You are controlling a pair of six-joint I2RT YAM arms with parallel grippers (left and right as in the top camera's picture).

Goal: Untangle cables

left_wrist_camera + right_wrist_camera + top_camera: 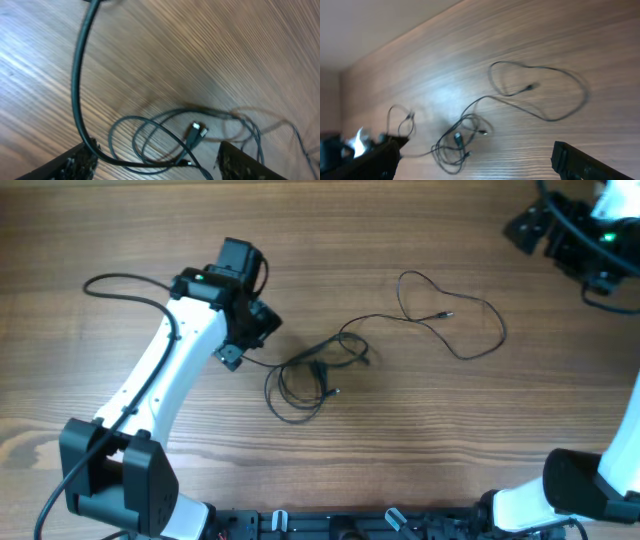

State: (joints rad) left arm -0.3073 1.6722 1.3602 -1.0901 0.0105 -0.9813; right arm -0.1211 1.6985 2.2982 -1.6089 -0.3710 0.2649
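Brown wood-grain table (120, 220), loose cables (318, 372)

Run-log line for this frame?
bundle: knotted, one strand looped outward | left gripper: open, at bundle's edge | right gripper: open, far from bundle

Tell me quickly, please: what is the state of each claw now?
Left claw: open, holding nothing.
Right claw: open, holding nothing.
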